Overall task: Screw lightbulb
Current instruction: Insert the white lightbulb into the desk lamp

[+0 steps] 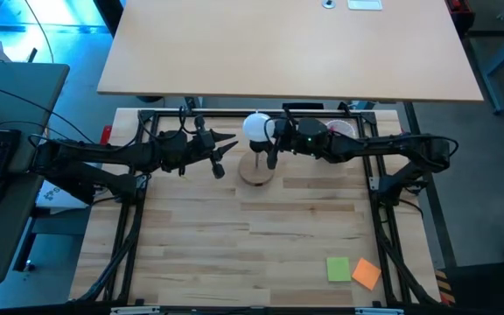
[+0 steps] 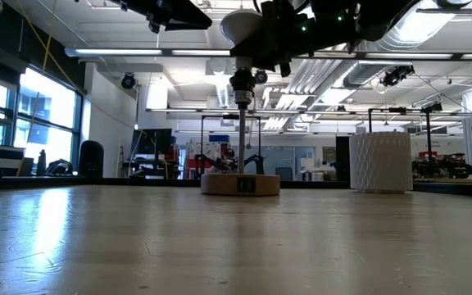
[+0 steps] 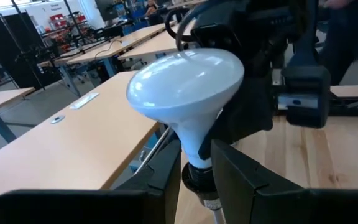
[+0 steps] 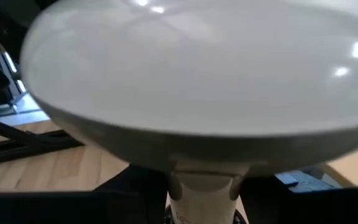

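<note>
The white lightbulb (image 1: 255,127) stands upright on the black socket (image 3: 197,180), which tops a thin rod rising from the round wooden stand (image 1: 256,171) at the table's far middle. My right gripper (image 1: 270,142) reaches in from the right and is shut on the bulb (image 4: 197,68). My left gripper (image 1: 226,155) hovers level just left of the bulb. It is open and holds nothing. In the left wrist view its fingers (image 3: 166,177) frame the socket from a short way off. My right gripper pinches the lightbulb's narrow neck (image 4: 179,180), just under the wide globe, between its two fingers. The fingers come in about level from the table's right side. The bulb stays upright, its base end down in the socket on the stand's rod (image 2: 242,123).
A white ribbed cup (image 2: 379,161) stands right of the stand, near the far edge. A green note (image 1: 338,269) and an orange note (image 1: 367,273) lie at the near right. Another tabletop (image 1: 287,44) lies beyond the far edge. Bare wood fills the near half.
</note>
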